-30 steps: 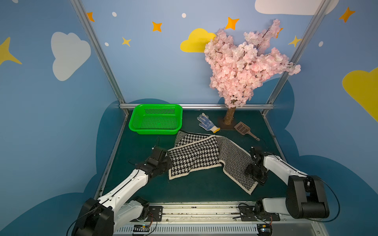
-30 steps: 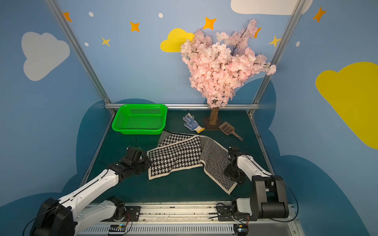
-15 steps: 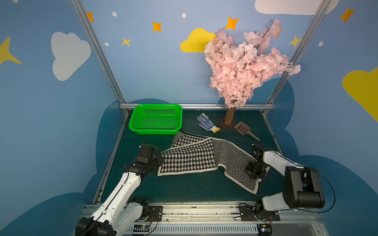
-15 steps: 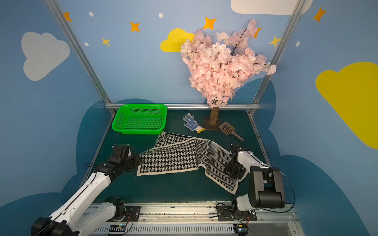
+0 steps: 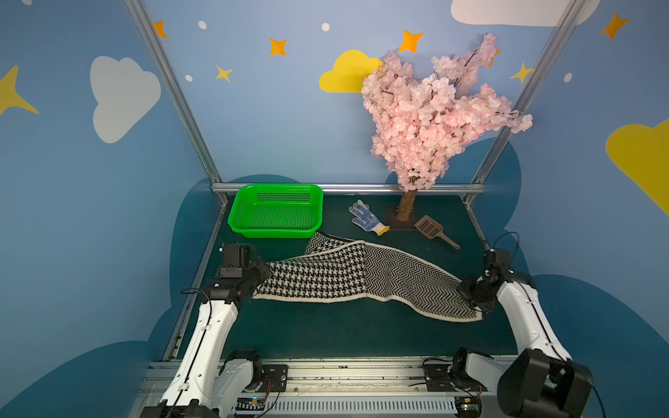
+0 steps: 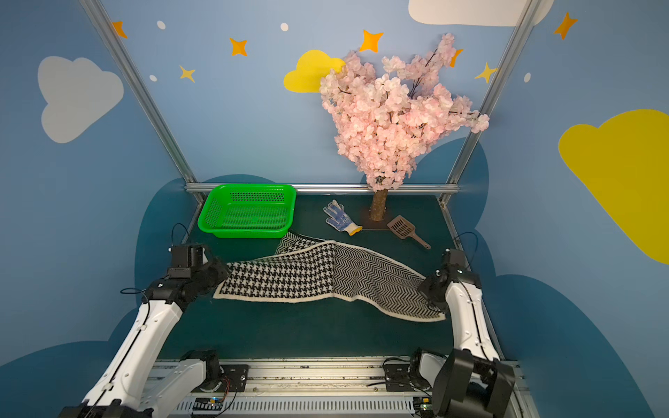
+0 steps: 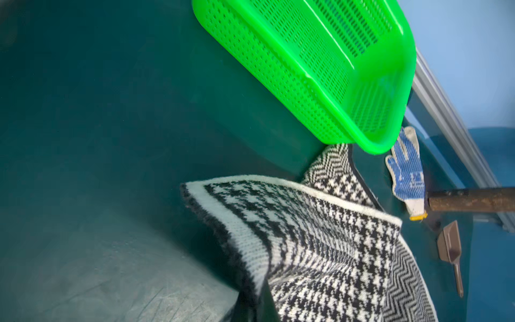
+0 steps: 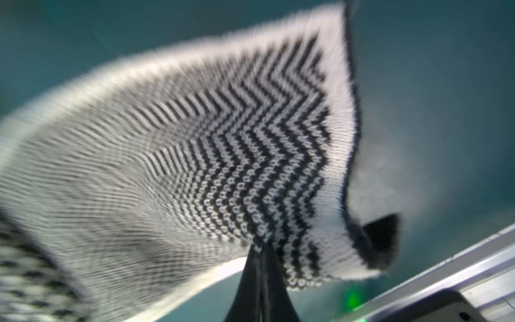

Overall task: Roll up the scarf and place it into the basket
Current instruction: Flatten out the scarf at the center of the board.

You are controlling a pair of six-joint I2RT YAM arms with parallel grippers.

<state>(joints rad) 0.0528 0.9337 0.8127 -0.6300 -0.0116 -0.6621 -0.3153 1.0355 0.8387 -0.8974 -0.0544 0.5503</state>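
Right wrist view: my right jaws are pinched tight on the scarf [image 8: 223, 139]; the left jaws grip its opposite end. It stretches unrolled across the surface [image 5: 344, 336], basket [image 5: 275, 233] empty, so rolling and placing remain.

- The setting was a staged robot-lab cell — blue walls [image 5: 275, 119] painted with clouds and stars, framed by aluminium posts [image 5: 173, 90].
- A mounting rail [image 5: 362, 372] fronted a green mat [image 5: 344, 336]; a fake blossom tree [image 5: 430, 108] stood behind.
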